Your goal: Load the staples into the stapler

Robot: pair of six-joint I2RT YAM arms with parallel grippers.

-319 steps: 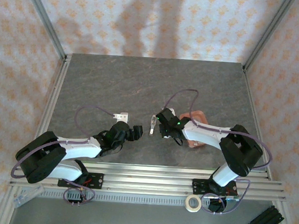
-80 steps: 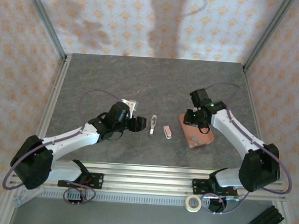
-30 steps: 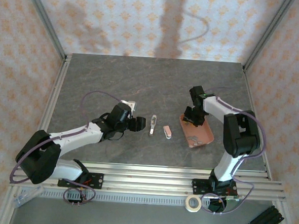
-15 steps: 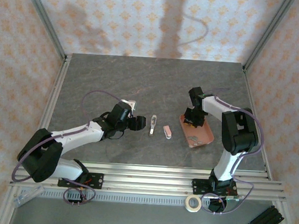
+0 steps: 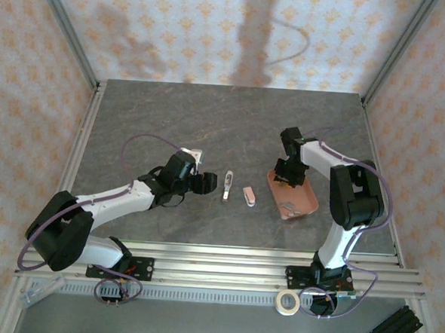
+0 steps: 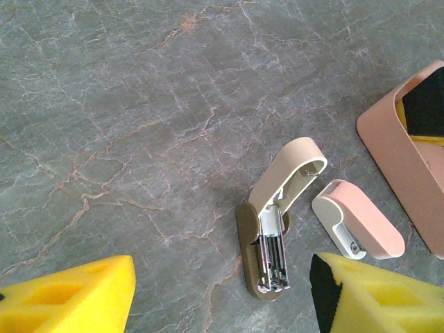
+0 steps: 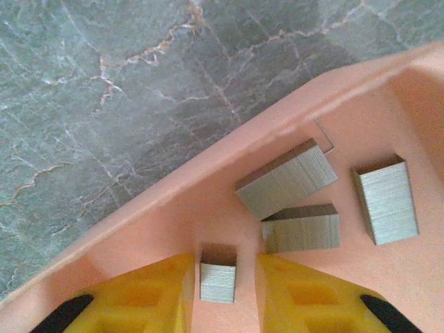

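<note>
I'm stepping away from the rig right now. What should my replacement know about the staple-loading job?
Left gripper: open, empty, hovering by the stapler.
Right gripper: down in the pink tray, straddling one staple strip; grip unclear.
Stapler: lying open on the table, a pink-and-white piece beside it, not touching.
Several more strips lie in the tray.
Done: stapler opened.
Left: lift a strip, carry it over, seat it in the stapler, close it.

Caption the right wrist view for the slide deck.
Right claw straddling one small staple strip inside the pink tray, three more strips beside it, grey stone table beyond.
</note>
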